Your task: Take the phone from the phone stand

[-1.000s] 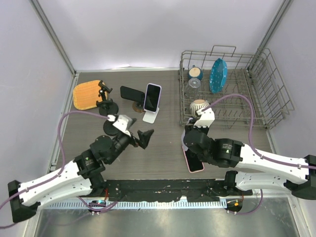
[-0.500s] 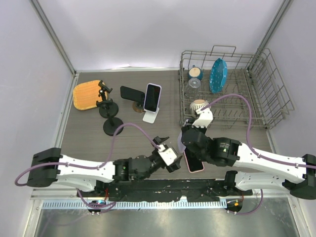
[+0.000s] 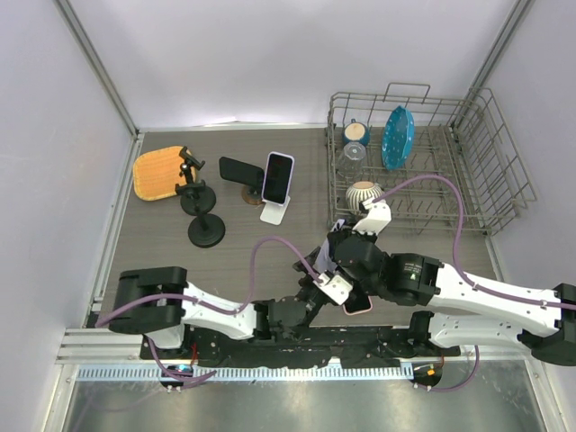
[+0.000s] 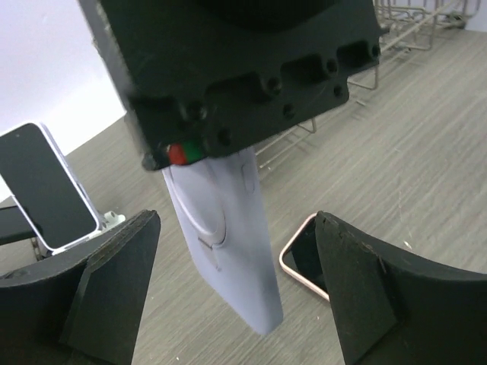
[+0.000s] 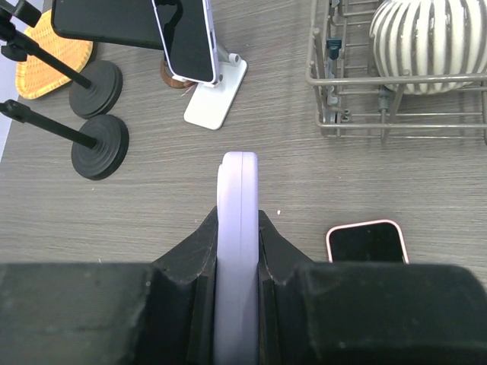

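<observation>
Right gripper (image 5: 237, 228) pinching lavender phone (image 5: 237, 179) by its faces, edge toward wrist camera, clear of any stand; that removal looks done
Left gripper (image 4: 236, 266): fingers (image 4: 114, 285) spread wide either side of same phone, no contact seen; handover likely next
Pink-rimmed phone (image 5: 367, 243) flat on table, just beside
Farther: white-edged phone (image 5: 186, 38) sits on white phone stand (image 5: 215, 99), possibly left to do
Grey wood-grain table (image 3: 162, 243); dish rack (image 3: 486, 162) far right; pale walls (image 3: 270, 63) around
</observation>
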